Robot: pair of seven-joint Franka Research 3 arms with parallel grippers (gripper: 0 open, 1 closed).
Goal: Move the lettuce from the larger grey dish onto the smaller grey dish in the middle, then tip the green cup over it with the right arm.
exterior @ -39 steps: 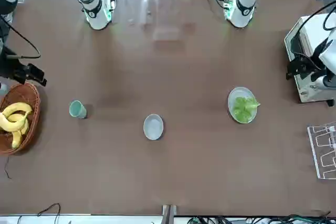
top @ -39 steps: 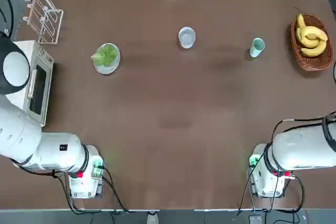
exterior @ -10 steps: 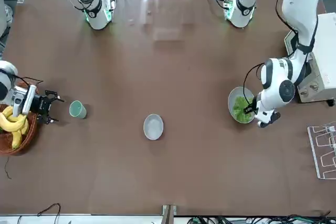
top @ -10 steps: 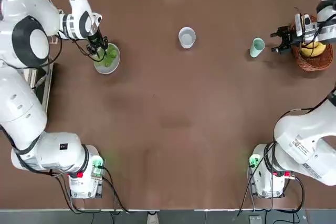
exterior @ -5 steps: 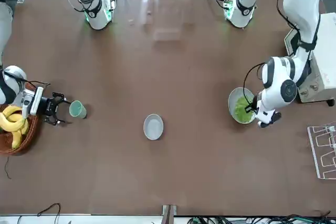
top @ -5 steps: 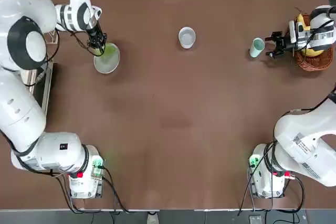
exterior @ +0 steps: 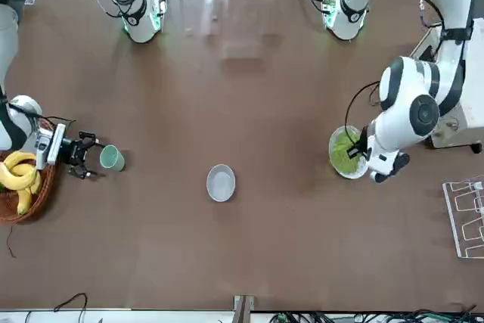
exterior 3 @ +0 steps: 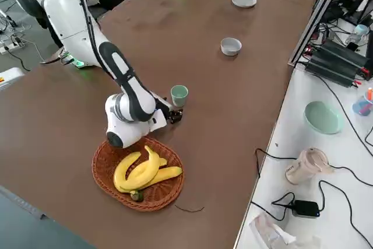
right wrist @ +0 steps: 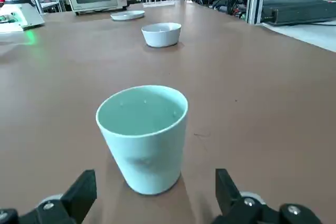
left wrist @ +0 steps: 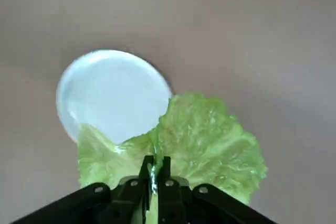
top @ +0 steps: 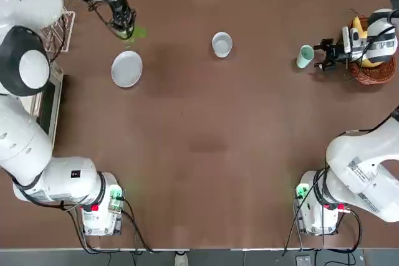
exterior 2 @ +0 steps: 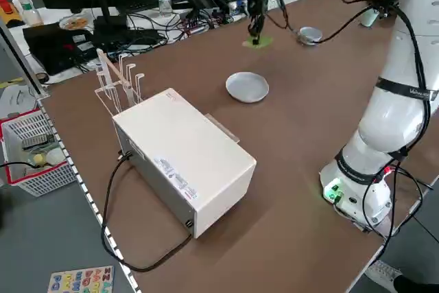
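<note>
My left gripper (top: 128,27) is shut on the lettuce (left wrist: 210,145), a light green ruffled leaf hanging in the air above the table. The larger grey dish (top: 126,68) lies bare below it; in the left wrist view this plate (left wrist: 110,95) shows beside the leaf. The smaller grey dish (top: 222,44) stands apart in the middle at the far side. The green cup (top: 305,56) stands upright to the right. My right gripper (top: 325,55) sits low beside it, open, and the cup (right wrist: 144,137) stands just ahead of its two fingers (right wrist: 79,195).
A wicker basket of bananas (top: 370,48) sits right behind my right gripper. A white oven (exterior 2: 182,159) and a clear rack (top: 53,20) stand at the table's left edge. Cables run along the far edge.
My left gripper closed on the lettuce and lifted it off the plate, which now lies bare. My right gripper came down from high above the table to just behind the cup.
</note>
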